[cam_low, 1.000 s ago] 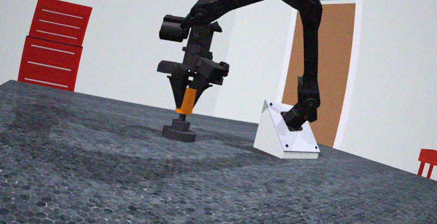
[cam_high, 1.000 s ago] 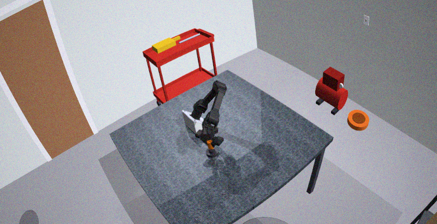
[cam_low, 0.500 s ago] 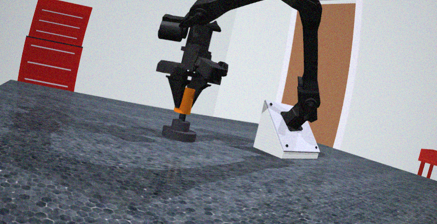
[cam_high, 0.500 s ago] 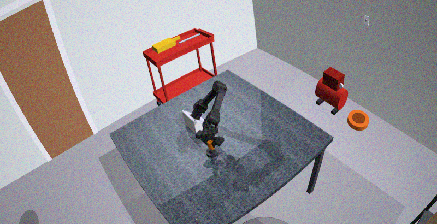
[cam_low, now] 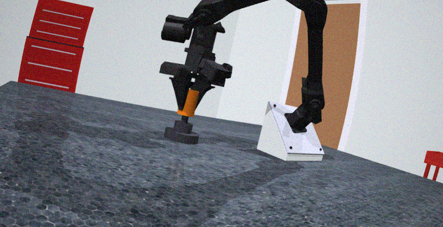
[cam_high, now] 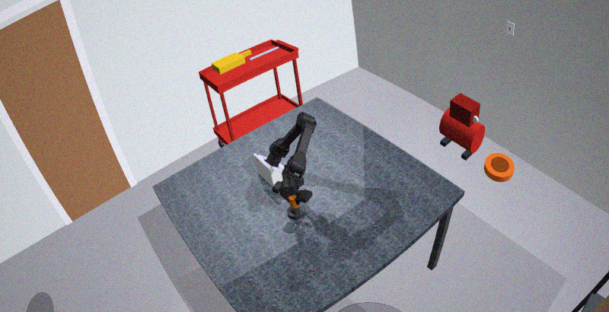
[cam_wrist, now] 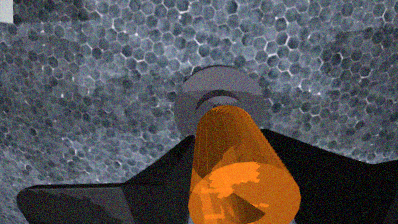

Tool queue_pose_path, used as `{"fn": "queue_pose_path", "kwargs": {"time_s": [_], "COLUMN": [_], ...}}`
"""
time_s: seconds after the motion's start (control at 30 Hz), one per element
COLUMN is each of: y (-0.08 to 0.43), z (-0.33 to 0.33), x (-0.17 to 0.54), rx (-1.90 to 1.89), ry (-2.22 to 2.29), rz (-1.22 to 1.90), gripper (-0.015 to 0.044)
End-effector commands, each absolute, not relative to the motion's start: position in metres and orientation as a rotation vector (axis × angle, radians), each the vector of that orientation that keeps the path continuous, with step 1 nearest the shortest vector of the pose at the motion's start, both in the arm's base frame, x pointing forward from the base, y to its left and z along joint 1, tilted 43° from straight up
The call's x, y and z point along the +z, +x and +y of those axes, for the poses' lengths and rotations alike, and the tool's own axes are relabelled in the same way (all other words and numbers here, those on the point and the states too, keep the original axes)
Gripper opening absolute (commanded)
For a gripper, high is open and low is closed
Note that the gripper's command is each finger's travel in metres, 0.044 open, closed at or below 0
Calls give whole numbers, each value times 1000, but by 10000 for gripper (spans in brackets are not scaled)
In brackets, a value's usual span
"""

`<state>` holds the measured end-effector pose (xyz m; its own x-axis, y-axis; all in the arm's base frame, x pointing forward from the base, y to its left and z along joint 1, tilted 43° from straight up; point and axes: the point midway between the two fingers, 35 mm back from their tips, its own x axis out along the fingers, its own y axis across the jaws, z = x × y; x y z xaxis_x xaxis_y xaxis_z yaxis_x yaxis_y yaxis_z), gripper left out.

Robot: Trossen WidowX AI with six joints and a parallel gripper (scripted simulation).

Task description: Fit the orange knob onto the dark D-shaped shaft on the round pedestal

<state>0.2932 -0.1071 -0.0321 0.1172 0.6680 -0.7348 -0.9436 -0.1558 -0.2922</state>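
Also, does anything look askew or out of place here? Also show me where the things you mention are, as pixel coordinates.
Only the orange knob [cam_high: 293, 202] [cam_low: 191, 102] [cam_wrist: 247, 180], gripped in the tool [cam_low: 187, 109], looks odd: in the exterior view it leans, and dark shaft [cam_low: 184, 118] shows between it and the round pedestal [cam_low: 181, 135], so it isn't fully down.

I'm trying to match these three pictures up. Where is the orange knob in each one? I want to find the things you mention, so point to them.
Top: just below the middle of the picture, the orange knob [cam_high: 293, 202] [cam_low: 191, 101] [cam_wrist: 240, 145] is small, at the end of the black arm.
Exterior: left of centre, between the hand's fingers.
Wrist: bottom edge, slightly right of centre, looking large.
Shared landmark: the round dark pedestal [cam_high: 294, 214] [cam_low: 181, 137] [cam_wrist: 222, 80], at the knob's lower end in the top and exterior views, just above it in the wrist picture.
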Motion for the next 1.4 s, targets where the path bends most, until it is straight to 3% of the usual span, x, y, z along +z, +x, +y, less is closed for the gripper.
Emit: {"fn": "queue_pose_path", "kwargs": {"time_s": [0.0, 1.37], "y": [291, 292], "z": [-107, -107], "x": [-33, -33], "rx": [1474, 1474], "ry": [-934, -934], "rz": [386, 386], "gripper": [0, 0]}}
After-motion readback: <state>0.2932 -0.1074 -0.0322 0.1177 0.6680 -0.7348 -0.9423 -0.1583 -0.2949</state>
